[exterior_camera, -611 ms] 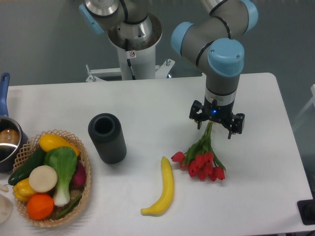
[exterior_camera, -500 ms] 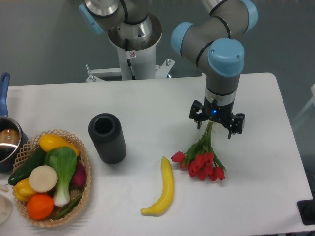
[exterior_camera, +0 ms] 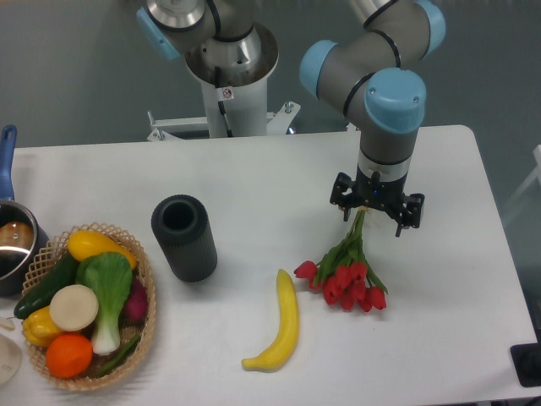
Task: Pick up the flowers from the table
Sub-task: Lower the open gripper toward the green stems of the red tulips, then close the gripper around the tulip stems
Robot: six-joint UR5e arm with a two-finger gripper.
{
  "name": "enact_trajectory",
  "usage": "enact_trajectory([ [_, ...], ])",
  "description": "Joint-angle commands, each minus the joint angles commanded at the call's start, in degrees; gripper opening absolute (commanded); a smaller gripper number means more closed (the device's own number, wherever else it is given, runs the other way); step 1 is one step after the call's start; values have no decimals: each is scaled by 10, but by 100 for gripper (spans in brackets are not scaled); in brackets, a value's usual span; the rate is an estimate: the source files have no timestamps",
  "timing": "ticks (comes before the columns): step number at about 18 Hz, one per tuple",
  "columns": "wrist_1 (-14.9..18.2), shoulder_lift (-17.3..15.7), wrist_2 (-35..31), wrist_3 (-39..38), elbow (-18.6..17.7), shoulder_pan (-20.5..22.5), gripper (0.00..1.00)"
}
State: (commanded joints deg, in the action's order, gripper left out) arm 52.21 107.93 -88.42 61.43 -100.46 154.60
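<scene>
The flowers (exterior_camera: 345, 275) are a bunch of red tulip heads on green stems, lying on the white table (exterior_camera: 254, 178) right of centre, with the heads toward the front. My gripper (exterior_camera: 376, 213) points straight down over the far end of the stems. Its black fingers (exterior_camera: 342, 205) stand apart on either side of the stem ends, open. The stem tips are partly hidden under the gripper body. The flowers rest on the table.
A yellow banana (exterior_camera: 281, 323) lies just left of the flowers. A dark ribbed cylinder (exterior_camera: 183, 237) stands left of centre. A wicker basket of vegetables and fruit (exterior_camera: 84, 303) sits at the front left, with a pot (exterior_camera: 12, 241) behind it. The robot base (exterior_camera: 228, 80) is at the back.
My arm and gripper have shifted slightly to the right above the stems. The flowers have not moved.
</scene>
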Motion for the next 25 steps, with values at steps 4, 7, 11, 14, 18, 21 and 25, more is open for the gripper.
enact_trajectory([
  [4, -3, 21, 1, 9, 0, -1, 100],
  [7, -41, 66, 3, 15, 7, -3, 100],
  [11, -54, 83, 7, 15, 9, -6, 100],
  [14, -55, 95, 13, 14, 8, -14, 100],
  [18, -52, 99, 13, 11, 3, -19, 60],
  [21, -48, 93, 15, 11, -3, -19, 2],
  [25, -46, 78, 9, 7, -3, -20, 0],
])
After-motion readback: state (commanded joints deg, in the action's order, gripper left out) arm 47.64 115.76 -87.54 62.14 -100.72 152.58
